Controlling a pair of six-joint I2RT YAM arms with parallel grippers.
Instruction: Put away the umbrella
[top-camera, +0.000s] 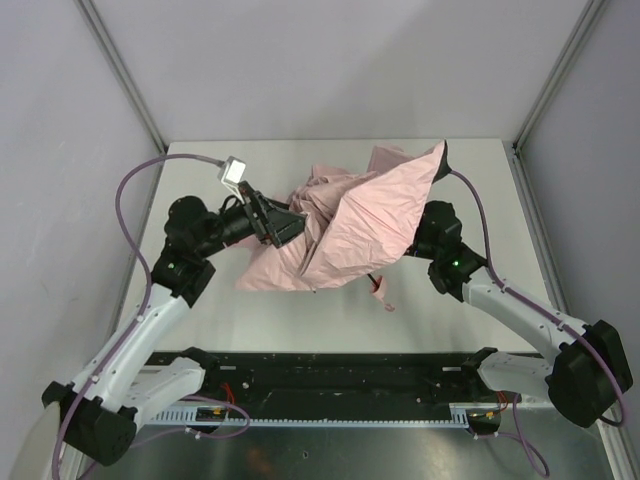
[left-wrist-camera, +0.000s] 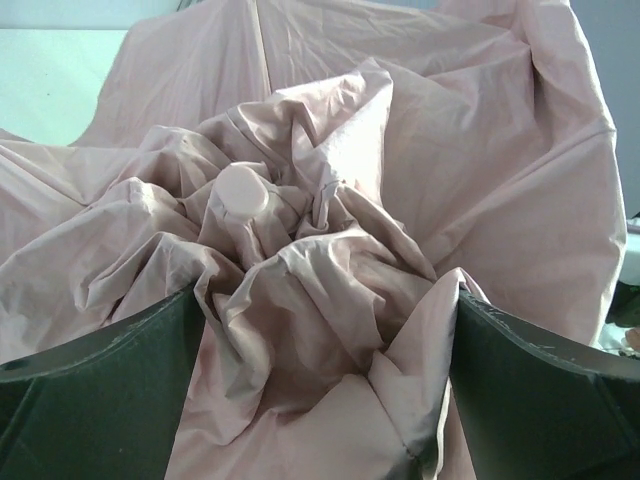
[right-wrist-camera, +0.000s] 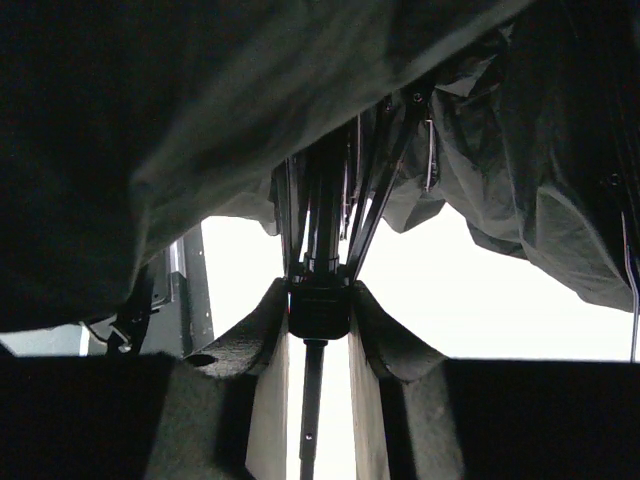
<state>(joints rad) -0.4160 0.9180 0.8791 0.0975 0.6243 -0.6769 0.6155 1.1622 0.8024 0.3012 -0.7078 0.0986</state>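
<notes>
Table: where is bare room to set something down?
Free: the near table strip between umbrella and black rail; the far-left strip by the back wall. Crowded: the middle, where left gripper and right gripper meet it.

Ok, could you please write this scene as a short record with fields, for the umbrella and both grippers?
umbrella: pink, half collapsed, lying on the table
handle: pokes out at its near edge
left gripper: open wide, bunched fabric between its fingers, cap just ahead
right gripper: under the canopy, shut on the black slider of the shaft
task state: not yet folded away
</notes>
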